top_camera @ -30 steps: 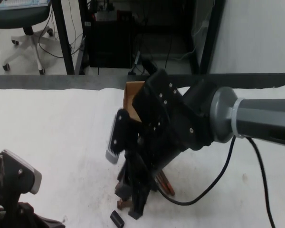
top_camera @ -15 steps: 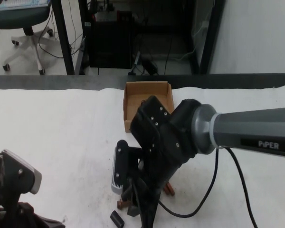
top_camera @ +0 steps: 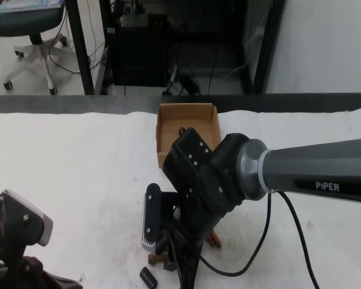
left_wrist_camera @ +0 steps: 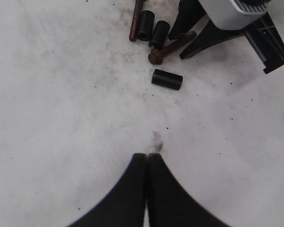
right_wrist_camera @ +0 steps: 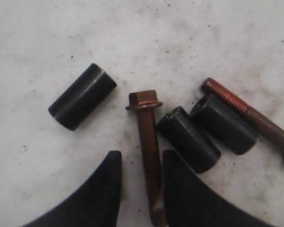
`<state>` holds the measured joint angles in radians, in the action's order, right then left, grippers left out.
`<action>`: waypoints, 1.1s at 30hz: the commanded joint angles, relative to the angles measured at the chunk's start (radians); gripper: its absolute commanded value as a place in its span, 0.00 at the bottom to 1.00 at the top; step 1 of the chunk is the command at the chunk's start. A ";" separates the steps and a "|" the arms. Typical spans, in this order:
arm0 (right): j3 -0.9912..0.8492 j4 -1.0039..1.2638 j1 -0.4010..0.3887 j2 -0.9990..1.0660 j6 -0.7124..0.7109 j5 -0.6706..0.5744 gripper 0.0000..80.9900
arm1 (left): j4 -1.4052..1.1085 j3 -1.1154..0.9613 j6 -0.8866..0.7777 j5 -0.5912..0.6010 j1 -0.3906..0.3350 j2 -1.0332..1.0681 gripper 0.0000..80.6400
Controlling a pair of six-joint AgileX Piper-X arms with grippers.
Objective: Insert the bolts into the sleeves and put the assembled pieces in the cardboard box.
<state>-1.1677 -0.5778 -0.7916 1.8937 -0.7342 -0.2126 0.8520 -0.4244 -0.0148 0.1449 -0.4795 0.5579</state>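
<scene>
Over the loose parts at the bench's near side, the right gripper [right_wrist_camera: 142, 158] is held low, its fingers [right_wrist_camera: 102, 189] set narrowly apart on either side of a bolt [right_wrist_camera: 148, 142], with a sliver of gap left on one side, so the bolt is judged not yet clamped. The step in hand is taken to be the pick-up of this bolt; for the next move the fingers would need to be closed on the shank and the bolt lifted clear without the sleeve [right_wrist_camera: 188, 139] just beside it being nudged. The bolt is coppery, with a flanged hex head and a smooth shank; a second bolt [right_wrist_camera: 248, 118], threaded at its end, lies against another sleeve [right_wrist_camera: 222, 124]. The sleeves are short, matt black cylinders; a third sleeve [right_wrist_camera: 83, 97] lies apart on the bolt's other side. The left gripper [left_wrist_camera: 147, 158] is held low with fingers pressed together, empty, apart from the pile. The box [top_camera: 163, 129], plain brown cardboard, open-topped, stands beyond the pile on the white, dirt-speckled bench [right_wrist_camera: 180, 38]
</scene>
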 commanded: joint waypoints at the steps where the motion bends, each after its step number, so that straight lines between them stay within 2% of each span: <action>1: -0.006 0.001 0.000 0.002 -0.018 0.000 0.35 | -0.011 -0.010 0.008 -0.013 -0.002 -0.007 0.00; 8: -0.006 -0.003 0.000 0.002 -0.018 0.000 0.32 | -0.011 -0.010 0.008 -0.013 -0.002 -0.007 0.00; 10: -0.006 -0.003 0.000 0.002 -0.018 0.000 0.21 | -0.011 -0.010 0.008 -0.013 -0.002 -0.007 0.00; 12: -0.006 -0.003 0.000 0.002 -0.018 0.008 0.01 | -0.011 -0.010 0.008 -0.013 -0.002 -0.007 0.00; 20: -0.006 -0.040 0.000 0.002 0.025 0.111 0.01 | 0.000 -0.010 0.015 -0.013 -0.002 -0.007 0.00; 26: -0.006 -0.179 0.000 -0.025 0.096 0.133 0.01 | 0.000 -0.010 0.015 -0.013 -0.002 -0.007 0.00; 33: -0.001 -0.257 0.002 -0.148 0.155 0.119 0.01 | -0.004 -0.010 0.015 -0.013 -0.002 -0.007 0.00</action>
<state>-1.1735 -0.7439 -0.7940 1.8580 -0.6393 -0.0941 0.8520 -0.4244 -0.0066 0.1449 -0.4795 0.5579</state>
